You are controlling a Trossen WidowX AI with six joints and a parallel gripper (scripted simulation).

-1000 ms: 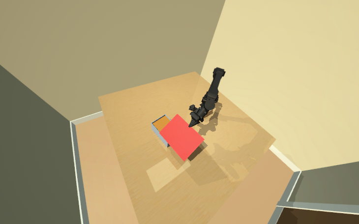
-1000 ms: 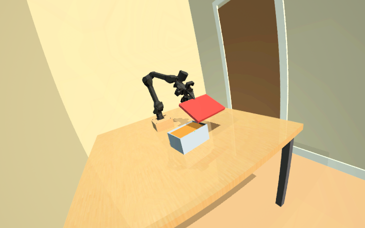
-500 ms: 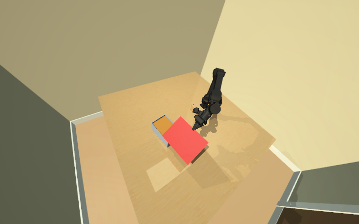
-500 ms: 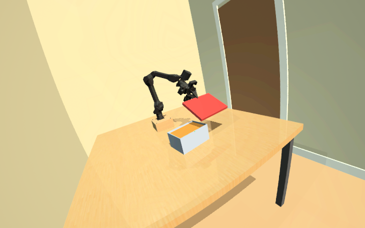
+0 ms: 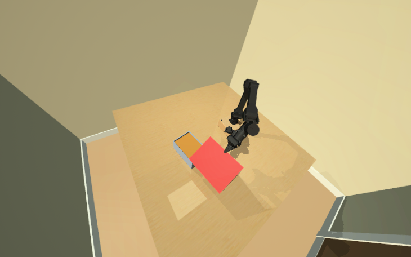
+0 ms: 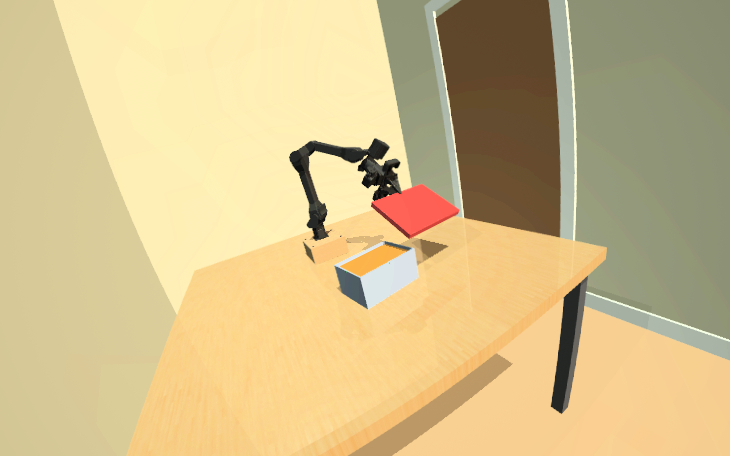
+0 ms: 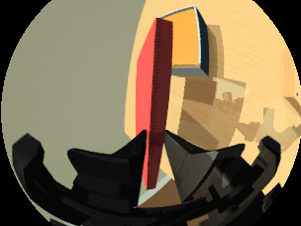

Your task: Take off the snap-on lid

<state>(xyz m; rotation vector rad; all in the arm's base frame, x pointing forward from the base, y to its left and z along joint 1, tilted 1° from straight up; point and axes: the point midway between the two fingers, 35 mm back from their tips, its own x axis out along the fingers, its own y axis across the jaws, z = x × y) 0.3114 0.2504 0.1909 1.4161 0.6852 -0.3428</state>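
Note:
The red lid (image 5: 217,164) (image 6: 416,209) (image 7: 146,89) is off the box and hangs in the air above the table, slightly tilted, with its smooth red top facing up. My gripper (image 5: 224,151) (image 6: 399,192) (image 7: 154,133) is shut on one edge of the lid. The storage box (image 5: 181,155) (image 6: 389,277) (image 7: 204,63) stands open on the table, pale blue-grey outside with an orange inside. In the exterior view the lid is behind and to the right of the box; in the top view its left corner overlaps the view of the box.
The table (image 5: 143,127) (image 6: 260,339) (image 7: 257,64) bears the box and the arm's wooden base block (image 5: 222,125) (image 6: 328,249). The lid's shadow falls on the table beside the box. The table's edge lies beyond the lid in the exterior view.

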